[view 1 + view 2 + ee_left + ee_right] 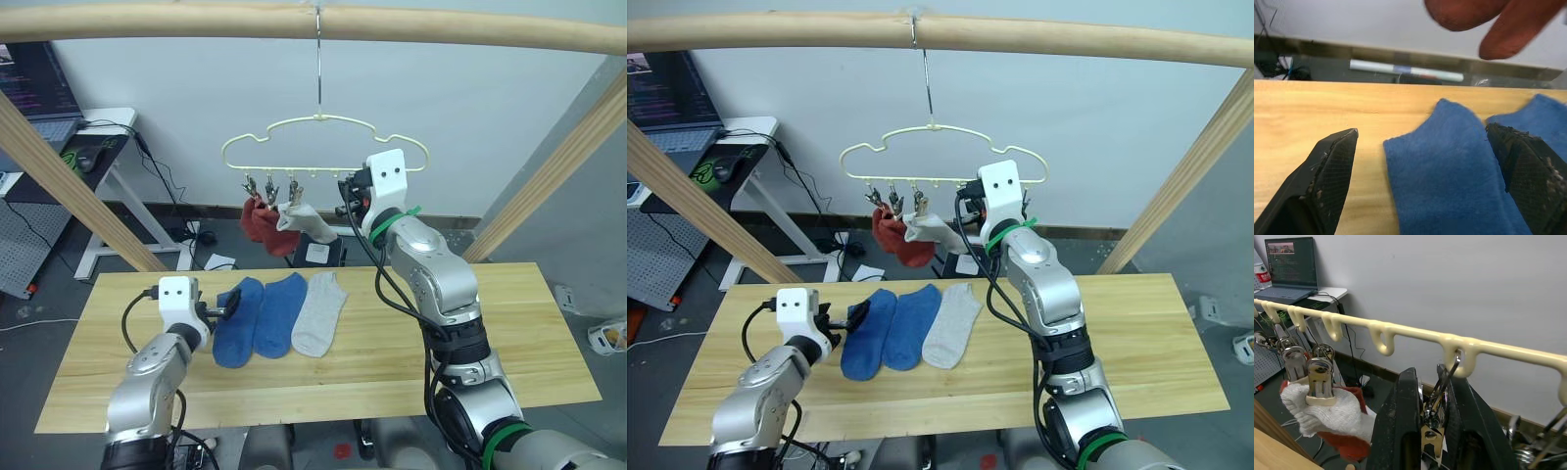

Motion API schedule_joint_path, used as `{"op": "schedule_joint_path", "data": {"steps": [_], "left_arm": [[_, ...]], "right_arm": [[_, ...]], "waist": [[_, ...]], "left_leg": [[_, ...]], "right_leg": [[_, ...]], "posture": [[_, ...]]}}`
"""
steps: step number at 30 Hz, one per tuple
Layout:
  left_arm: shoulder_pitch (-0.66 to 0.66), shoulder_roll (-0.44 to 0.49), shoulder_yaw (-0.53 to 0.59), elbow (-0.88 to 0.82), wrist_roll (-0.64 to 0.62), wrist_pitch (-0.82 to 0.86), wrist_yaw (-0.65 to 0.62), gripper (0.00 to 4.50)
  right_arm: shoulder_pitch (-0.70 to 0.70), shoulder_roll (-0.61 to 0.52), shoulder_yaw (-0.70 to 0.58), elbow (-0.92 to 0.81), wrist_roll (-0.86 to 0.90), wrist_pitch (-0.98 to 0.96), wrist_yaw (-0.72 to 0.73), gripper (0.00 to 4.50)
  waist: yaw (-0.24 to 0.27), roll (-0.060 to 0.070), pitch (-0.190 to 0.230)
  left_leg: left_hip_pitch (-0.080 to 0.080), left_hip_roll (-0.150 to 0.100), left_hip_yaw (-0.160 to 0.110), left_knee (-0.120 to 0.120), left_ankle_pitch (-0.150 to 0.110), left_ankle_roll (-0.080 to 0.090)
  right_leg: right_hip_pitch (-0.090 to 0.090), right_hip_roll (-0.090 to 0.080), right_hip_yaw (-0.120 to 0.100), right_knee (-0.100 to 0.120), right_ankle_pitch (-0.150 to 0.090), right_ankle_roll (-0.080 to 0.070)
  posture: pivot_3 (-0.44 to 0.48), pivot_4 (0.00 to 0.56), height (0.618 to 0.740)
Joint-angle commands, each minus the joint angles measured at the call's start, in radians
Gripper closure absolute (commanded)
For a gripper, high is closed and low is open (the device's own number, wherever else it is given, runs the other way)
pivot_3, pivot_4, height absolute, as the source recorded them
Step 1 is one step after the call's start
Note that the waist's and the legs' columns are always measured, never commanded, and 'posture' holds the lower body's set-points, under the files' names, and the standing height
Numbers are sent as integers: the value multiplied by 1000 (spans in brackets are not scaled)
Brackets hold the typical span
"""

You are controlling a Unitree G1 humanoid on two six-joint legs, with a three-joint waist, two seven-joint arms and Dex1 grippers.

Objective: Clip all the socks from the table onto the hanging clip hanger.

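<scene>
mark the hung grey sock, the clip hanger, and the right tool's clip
hung grey sock (1327, 413), right wrist view, on the cuff under its clip
clip hanger (294, 121), left eye view, on the top wire
metal clip (1433, 423), right wrist view, on its body between the right tool's fingers

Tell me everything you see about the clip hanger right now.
The clip hanger is thin pale yellow wire with a cloud-like outline, hung level by a metal hook from the wooden pole. Small metal clips dangle below; those on its left side hold two red socks and a grey sock. The right gripper squeezes one clip.
</scene>
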Motion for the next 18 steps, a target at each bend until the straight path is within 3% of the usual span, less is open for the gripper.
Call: {"op": "schedule_joint_path", "data": {"steps": [1, 12, 18], "left_arm": [[-40, -8, -32, 45, 29, -31, -6, 0], [-147, 34, -80, 243, 98, -38, -50, 0], [-127, 58, -82, 256, 132, -5, -28, 0]], "right_arm": [[-3, 2, 6, -60, 14, 3, 7, 4258], [0, 4, 14, -74, 10, 20, 6, 4258], [1, 10, 14, -74, 9, 18, 2, 4258]], "waist": [[0, 0, 0], [-1, 1, 1], [-3, 1, 2]], "left_leg": [[0, 0, 0, 0, 0, 0], [0, 0, 1, -3, 0, 0], [2, 0, 1, -9, 0, 0]], "right_leg": [[0, 0, 0, 0, 0, 0], [0, 0, 0, -3, 0, 0], [-1, 0, 1, -4, 0, 0]], "posture": [[-104, 275, 740], [-118, 277, 740], [-118, 277, 740]]}}
